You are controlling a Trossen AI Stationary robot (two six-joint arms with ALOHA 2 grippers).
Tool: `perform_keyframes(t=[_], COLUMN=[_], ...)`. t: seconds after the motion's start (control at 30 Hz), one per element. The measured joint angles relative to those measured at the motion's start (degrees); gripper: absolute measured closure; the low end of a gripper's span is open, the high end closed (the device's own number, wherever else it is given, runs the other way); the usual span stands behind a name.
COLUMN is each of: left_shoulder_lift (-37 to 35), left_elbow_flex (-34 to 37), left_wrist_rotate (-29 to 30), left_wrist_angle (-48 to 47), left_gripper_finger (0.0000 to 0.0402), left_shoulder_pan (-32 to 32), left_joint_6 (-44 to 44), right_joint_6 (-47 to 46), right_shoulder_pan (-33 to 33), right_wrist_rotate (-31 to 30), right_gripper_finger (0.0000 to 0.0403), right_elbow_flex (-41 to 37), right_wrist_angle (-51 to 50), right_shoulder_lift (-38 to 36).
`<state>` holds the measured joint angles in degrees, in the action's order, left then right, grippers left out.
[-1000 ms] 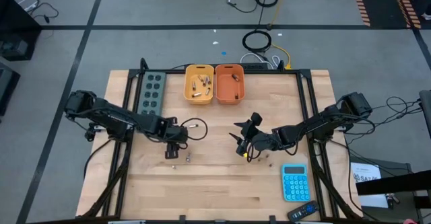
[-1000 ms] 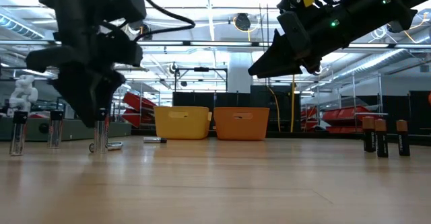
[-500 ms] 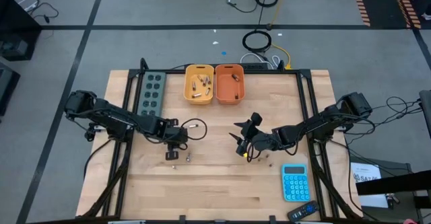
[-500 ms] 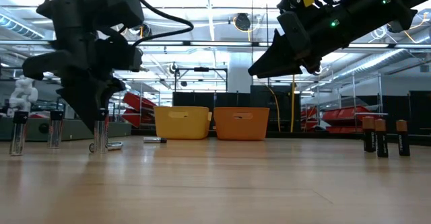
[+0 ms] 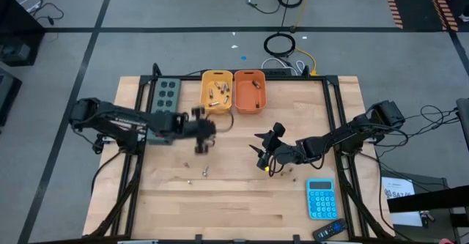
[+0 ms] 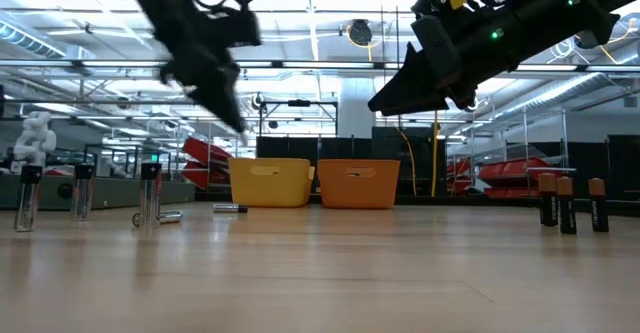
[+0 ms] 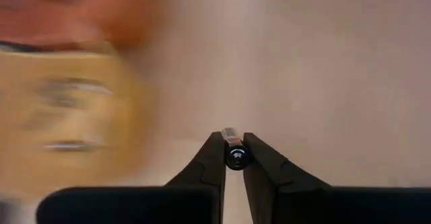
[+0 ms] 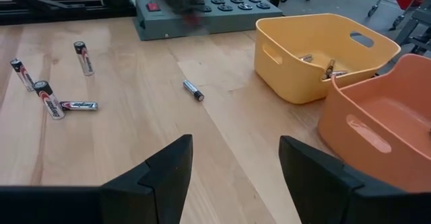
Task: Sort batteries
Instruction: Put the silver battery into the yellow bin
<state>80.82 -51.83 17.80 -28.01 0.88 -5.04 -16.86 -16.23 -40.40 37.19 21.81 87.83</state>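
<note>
One battery (image 7: 231, 154) pinched end-on in left gripper (image 5: 201, 143), aloft near yellow bin (image 5: 217, 91), carry step in hand, next a release over that bin; right gripper (image 8: 232, 177) hovers part open, empty, mid-worktop (image 5: 242, 200).

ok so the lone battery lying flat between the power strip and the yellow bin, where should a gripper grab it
Take the lying battery across its middle, coming straight down from above with fingers either side of its round body. It lies flat on the table with bare wood all round, clear of the yellow bin, so both fingers should fit.
</note>
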Motion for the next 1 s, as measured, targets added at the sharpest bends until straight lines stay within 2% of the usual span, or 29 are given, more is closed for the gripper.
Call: perform_keyframes(t=[0.1,0.2,0.27,0.37,0.57,0.67,0.8,0.93,1.0], left_shoulder_lift=[0.1,0.7,0.6,0.6,0.6,0.0,-0.1,-0.1,0.0], left_elbow_flex=[0.0,0.0,0.1,0.0,0.0,-2.0,-5.8,-6.9,-6.5], left_wrist_rotate=[10.1,14.3,13.9,9.7,8.5,-1.3,-15.5,-24.3,-25.2], left_wrist_angle=[6.9,13.5,16.4,16.6,14.4,4.7,-7.8,-14.4,-15.1], left_gripper_finger=[0.0368,0.0357,0.0344,0.0314,0.0230,0.0211,0.0212,0.0219,0.0220], left_shoulder_pan=[-5.4,-11.7,-15.6,-19.0,-18.2,-15.0,-9.0,-2.1,1.9], left_joint_6=[-6.2,-11.6,-14.1,-15.2,-15.1,-14.3,-7.7,3.5,7.7], right_joint_6=[0.1,0.2,0.4,0.6,1.0,0.7,0.5,0.3,0.2], right_shoulder_pan=[0.0,0.0,0.0,0.0,0.0,0.0,0.0,0.0,0.0], right_wrist_rotate=[0.0,0.1,0.2,0.2,0.2,0.2,0.0,0.0,0.0], right_gripper_finger=[0.0190,0.0190,0.0190,0.0190,0.0190,0.0190,0.0190,0.0190,0.0190], right_elbow_flex=[0.0,0.0,0.0,0.0,0.0,0.0,0.0,0.0,0.0], right_wrist_angle=[0.0,-0.2,-0.2,-0.6,-1.1,-1.4,-1.4,-1.4,-1.4], right_shoulder_lift=[0.0,0.0,0.0,0.0,0.0,0.0,0.0,0.0,0.0])
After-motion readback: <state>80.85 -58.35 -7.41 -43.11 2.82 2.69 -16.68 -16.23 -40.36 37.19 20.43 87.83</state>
